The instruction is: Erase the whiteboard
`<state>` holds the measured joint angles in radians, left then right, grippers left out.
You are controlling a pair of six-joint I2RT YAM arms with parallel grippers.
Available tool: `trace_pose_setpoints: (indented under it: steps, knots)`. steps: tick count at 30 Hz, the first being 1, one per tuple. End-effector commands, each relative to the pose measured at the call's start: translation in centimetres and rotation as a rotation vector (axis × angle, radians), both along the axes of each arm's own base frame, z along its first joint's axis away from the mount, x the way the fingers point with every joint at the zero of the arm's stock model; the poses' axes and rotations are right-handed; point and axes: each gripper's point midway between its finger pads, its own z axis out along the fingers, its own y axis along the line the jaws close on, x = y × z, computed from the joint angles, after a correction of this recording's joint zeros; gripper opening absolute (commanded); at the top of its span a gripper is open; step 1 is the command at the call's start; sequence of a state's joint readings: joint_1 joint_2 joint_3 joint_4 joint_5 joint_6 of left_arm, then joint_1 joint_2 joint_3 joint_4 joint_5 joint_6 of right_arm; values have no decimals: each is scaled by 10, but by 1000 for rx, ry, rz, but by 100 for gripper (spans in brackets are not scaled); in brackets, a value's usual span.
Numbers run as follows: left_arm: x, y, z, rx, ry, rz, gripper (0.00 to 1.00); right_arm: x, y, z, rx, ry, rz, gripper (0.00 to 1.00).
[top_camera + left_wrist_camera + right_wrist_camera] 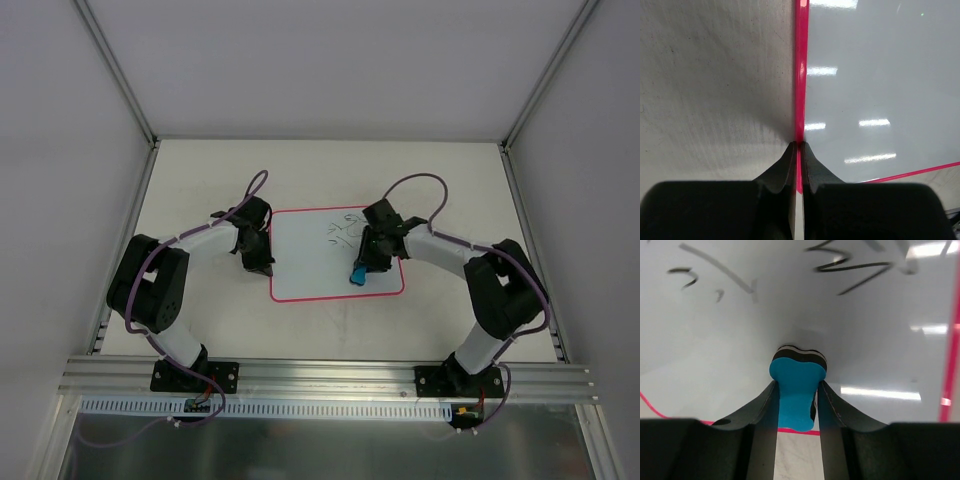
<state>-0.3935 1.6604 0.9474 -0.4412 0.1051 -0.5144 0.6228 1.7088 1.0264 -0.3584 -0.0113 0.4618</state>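
Pinches the whiteboard (310, 278), flat at the middle of the table (200, 170), by its left border with the left gripper (798, 146). Clamps a blue eraser (792, 405) in the right gripper (797, 384), seemingly touching the board, nearward of dark scribbles (345, 232).

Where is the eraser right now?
In the top view, the blue eraser is clamped in the right gripper. Its tip is on the whiteboard near the lower right corner, just below the dark scribbles.
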Motion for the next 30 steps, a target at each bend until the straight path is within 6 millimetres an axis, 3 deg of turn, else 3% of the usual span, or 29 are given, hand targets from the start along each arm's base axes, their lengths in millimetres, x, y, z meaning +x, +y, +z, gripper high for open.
trace_pose_setpoints:
  steps: [1, 5, 11, 16, 21, 23, 28, 30]
  knots:
    - [-26, 18, -16, 84, 89, -11, 0, -26, -82, -28, -169, 114, -182, 0]
    - [-26, 20, -16, 85, 89, -4, 0, -27, -121, -23, -198, 129, -307, 0]
    - [-26, 21, -15, 86, 87, -2, 0, -32, -134, -18, -212, 160, -375, 0]
    - [-29, 21, -15, 82, 88, -5, 0, -36, -122, -20, -163, 190, -358, 0]
    - [-41, 17, -12, 40, 107, -10, 0, -43, -95, -21, -143, 209, -200, 0]
    - [-50, 15, -12, 16, 124, -3, 0, -53, -76, -21, -108, 237, -121, 0]
    - [-75, 13, -6, -42, 136, 2, 0, -77, -58, -20, -75, 271, -14, 0]
    - [-76, 14, -1, -47, 115, -1, 1, -84, -54, -18, -67, 273, 11, 1]
